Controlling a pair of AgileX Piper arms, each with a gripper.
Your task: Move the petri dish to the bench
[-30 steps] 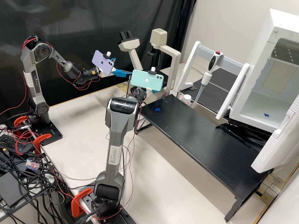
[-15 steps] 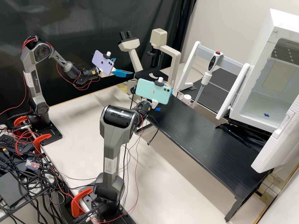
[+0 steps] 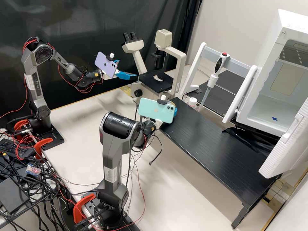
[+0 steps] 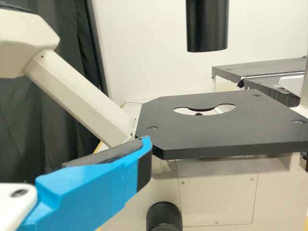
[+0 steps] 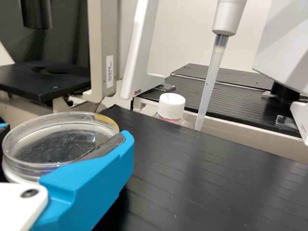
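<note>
Lower and nearer the camera than a second earlier, the right claw (image 3: 175, 111) had come away from the microscope (image 3: 179, 64) to the left end of the black desk (image 3: 211, 147), uncovering the microscope's dark stage (image 3: 152, 85) in the high view. The left arm (image 3: 33, 80) had kept its place.

The right claw was closed on the clear petri dish (image 5: 57, 144), one blue finger (image 5: 91, 187) against its side and the other's tip just showing across from it. The dish was at the end of the black desk beside the microscope; whether it touched the surface, I could not tell.

The left claw (image 3: 126, 69) stood near the microscope stage with its fingers spread and nothing seen between them.

Beyond the black desk stood a white-capped bottle (image 5: 172, 106), near a pipette (image 3: 213, 80) hanging upright in a white frame (image 3: 196, 62). A white cabinet (image 3: 260, 106) stood with its door (image 3: 288, 144) open, a blue cross mark (image 3: 274, 118) on its floor. The black desk stood on a pale desk (image 3: 77, 128).
</note>
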